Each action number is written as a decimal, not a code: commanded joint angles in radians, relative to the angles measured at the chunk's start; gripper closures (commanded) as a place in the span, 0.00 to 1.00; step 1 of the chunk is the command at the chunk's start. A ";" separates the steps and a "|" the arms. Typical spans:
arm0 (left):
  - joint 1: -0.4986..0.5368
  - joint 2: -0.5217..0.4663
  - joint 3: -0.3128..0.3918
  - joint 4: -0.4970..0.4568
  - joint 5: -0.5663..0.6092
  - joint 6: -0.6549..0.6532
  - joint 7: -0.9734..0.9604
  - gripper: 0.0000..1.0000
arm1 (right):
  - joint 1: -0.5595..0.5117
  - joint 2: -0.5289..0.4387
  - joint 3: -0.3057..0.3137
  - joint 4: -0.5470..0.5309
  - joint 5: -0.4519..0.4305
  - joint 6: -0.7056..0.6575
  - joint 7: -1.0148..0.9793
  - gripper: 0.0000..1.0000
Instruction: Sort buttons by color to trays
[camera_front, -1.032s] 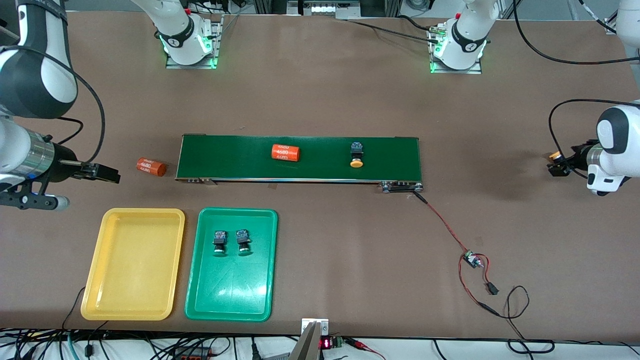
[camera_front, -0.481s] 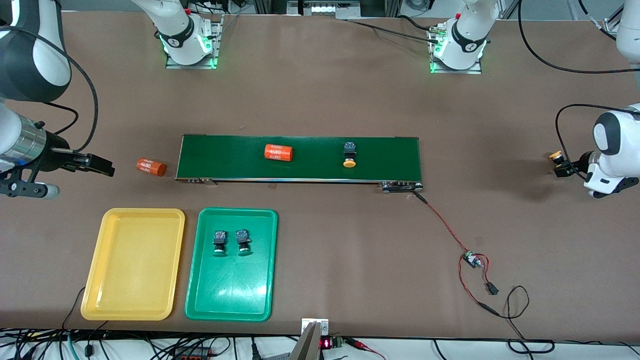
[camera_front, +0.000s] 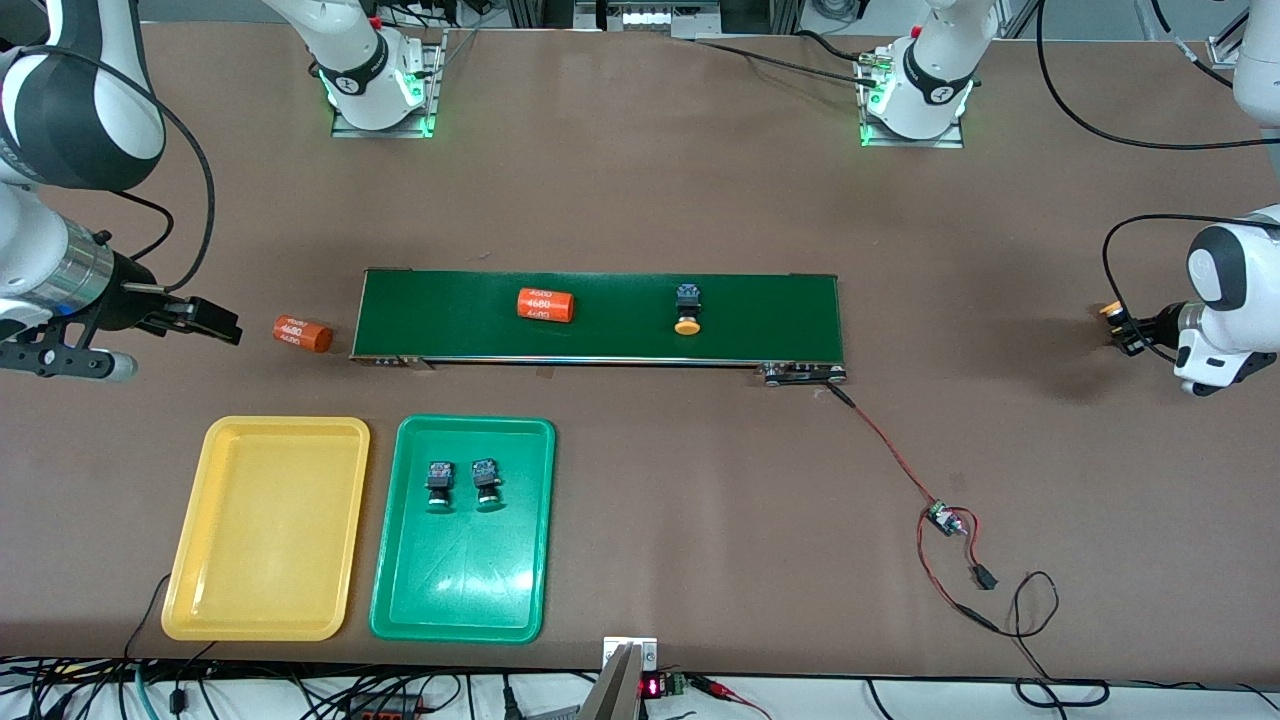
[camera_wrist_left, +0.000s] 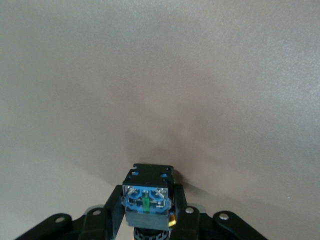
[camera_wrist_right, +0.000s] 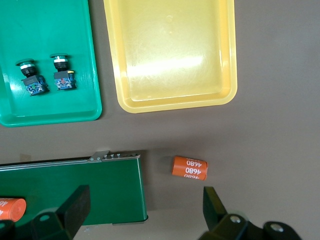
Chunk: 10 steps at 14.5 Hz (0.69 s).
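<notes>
While the left hand (camera_wrist_left: 147, 220) hangs over the bare desk (camera_front: 640, 200) at the left arm's end, its fingers are clamped on the blue-and-black body of a yellow-capped button (camera_wrist_left: 146, 196), with the orange cap just peeping out at the hand in the front view. The right hand (camera_wrist_right: 145, 210) waits with its fingers wide apart and nothing between them, over the desk just off the belt's end, near a stray orange cylinder (camera_front: 302, 333). A second yellow-capped button (camera_front: 687, 308) lies on the dark-green conveyor belt (camera_front: 780, 310), alongside another orange cylinder (camera_front: 545, 304). Both green-capped buttons (camera_front: 463, 484) already sit side by side in the green tray (camera_front: 520, 600); the yellow tray (camera_front: 200, 590), just beside it, holds nothing.

To my eye these switches are light, hard plastic, not fragile, but small and apt to roll on the round cap. The square body, with its flat sides, looks the safer place to pinch.
</notes>
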 joint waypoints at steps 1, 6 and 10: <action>-0.008 -0.037 -0.052 0.003 -0.035 -0.081 -0.014 0.69 | -0.022 -0.023 0.019 -0.025 -0.012 -0.001 -0.002 0.00; -0.019 -0.099 -0.287 0.110 -0.096 -0.372 -0.167 0.69 | -0.016 -0.002 0.021 -0.025 -0.008 -0.001 -0.003 0.00; -0.020 -0.108 -0.525 0.170 -0.139 -0.512 -0.383 0.69 | 0.031 0.006 0.024 -0.025 -0.003 0.000 0.013 0.00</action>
